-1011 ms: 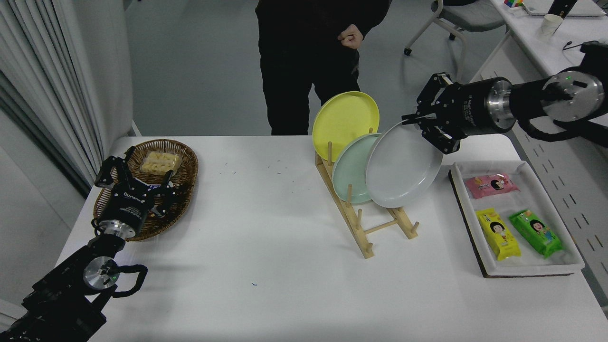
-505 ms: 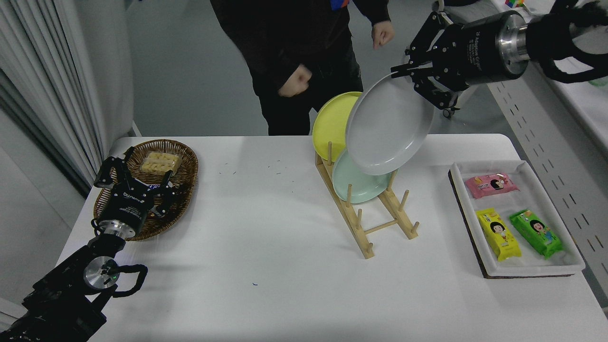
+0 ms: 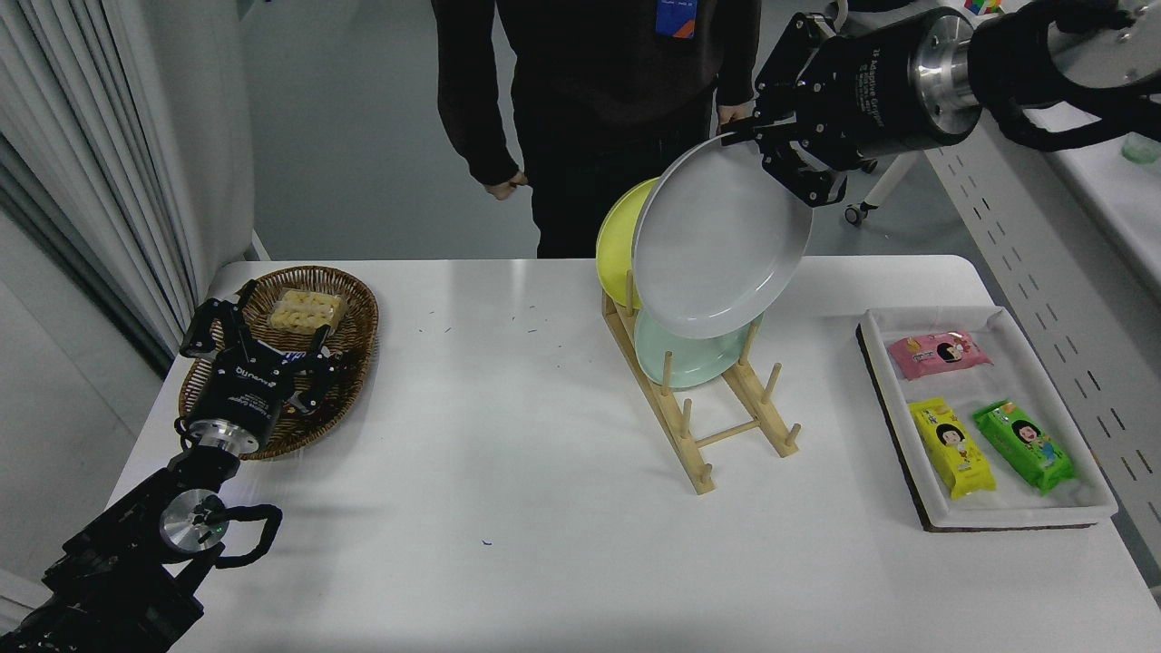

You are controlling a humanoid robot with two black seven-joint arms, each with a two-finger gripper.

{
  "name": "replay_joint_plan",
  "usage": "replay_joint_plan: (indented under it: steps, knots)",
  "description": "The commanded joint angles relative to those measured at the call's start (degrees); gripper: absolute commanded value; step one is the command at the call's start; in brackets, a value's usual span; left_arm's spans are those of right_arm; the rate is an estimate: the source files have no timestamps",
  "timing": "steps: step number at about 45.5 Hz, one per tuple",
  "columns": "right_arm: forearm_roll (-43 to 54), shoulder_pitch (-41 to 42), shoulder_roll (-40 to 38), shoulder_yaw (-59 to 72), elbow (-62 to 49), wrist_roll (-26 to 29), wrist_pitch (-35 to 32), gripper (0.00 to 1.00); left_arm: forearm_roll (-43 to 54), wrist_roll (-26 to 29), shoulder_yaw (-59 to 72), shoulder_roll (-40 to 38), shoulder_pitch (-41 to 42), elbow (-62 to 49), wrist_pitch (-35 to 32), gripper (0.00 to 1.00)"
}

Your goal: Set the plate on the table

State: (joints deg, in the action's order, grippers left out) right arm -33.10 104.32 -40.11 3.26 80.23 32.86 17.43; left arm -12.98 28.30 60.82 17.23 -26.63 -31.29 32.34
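Presently, the right claw (image 3: 757,145), a black gripper on a black arm with a silver collar, enters from the upper right and is clamped on the upper rim of the round, glossy pale grey plate (image 3: 721,245). That plate hangs tilted below and to the left of the claw, in the air, clear of the white rectangular table (image 3: 508,472).

Items relative to the claw:
- Wooden dish rack with upright pegs (image 3: 703,426): below the held plate, standing on the table.
- Mint-green plate (image 3: 689,358): in the rack, directly beneath the grey plate and partly hidden by it.
- Yellow plate (image 3: 619,240): in the rack, to the left behind the grey plate, only its left edge showing.
- White tray (image 3: 1016,512): below and to the right, holding a pink (image 3: 939,352), a yellow (image 3: 951,446) and a green snack packet (image 3: 1023,444).
- Person in dark clothing (image 3: 590,91): to the left, at the table's far side; one hand (image 3: 733,115) shows just beside the claw.
- Brown woven basket (image 3: 354,317): far left, holding a pale packet of food (image 3: 307,310).
- Left claw (image 3: 258,349): far lower left, over the basket's near edge, fingers spread and empty.
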Motion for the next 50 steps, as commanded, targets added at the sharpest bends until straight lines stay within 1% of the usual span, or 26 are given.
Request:
replay_joint_plan:
  steps: [1, 5, 11, 19, 26, 32, 45, 50]
  knots:
    - [3.48, -1.58, 2.40, -1.76, 0.01, 0.01, 2.69, 0.00, 0.05, 0.00, 0.00, 0.00, 0.00, 0.00, 0.00, 0.98]
    - [3.92, -3.07, 4.42, -2.99, -0.17, 0.01, 7.08, 0.00, -0.03, 0.00, 0.00, 0.00, 0.00, 0.00, 0.00, 0.98]
    - [3.30, -5.27, 4.86, -7.56, 0.10, 0.18, 8.75, 0.00, -0.03, 0.00, 0.00, 0.00, 0.00, 0.00, 0.00, 0.98]
    - [2.95, -8.87, 5.04, -13.27, -0.17, 0.27, 9.82, 0.00, -0.03, 0.00, 0.00, 0.00, 0.00, 0.00, 0.00, 0.98]
    - [2.86, -9.67, 5.13, -13.98, 0.27, 0.53, 9.46, 0.00, 0.06, 0.00, 0.00, 0.00, 0.00, 0.00, 0.00, 0.98]
    - [2.16, -10.02, 6.18, -13.89, 0.19, 2.55, 10.43, 0.00, 0.06, 0.00, 0.00, 0.00, 0.00, 0.00, 0.00, 0.98]
    - [0.84, -10.63, 6.71, -13.19, -0.96, 2.82, 11.83, 0.00, 0.05, 0.00, -0.08, 0.00, 0.00, 0.00, 0.00, 0.98]
    - [0.76, -11.16, 8.55, -13.28, -1.13, 2.82, 13.50, 0.00, -0.03, 0.00, 0.00, 0.00, 0.00, 0.00, 0.00, 0.98]
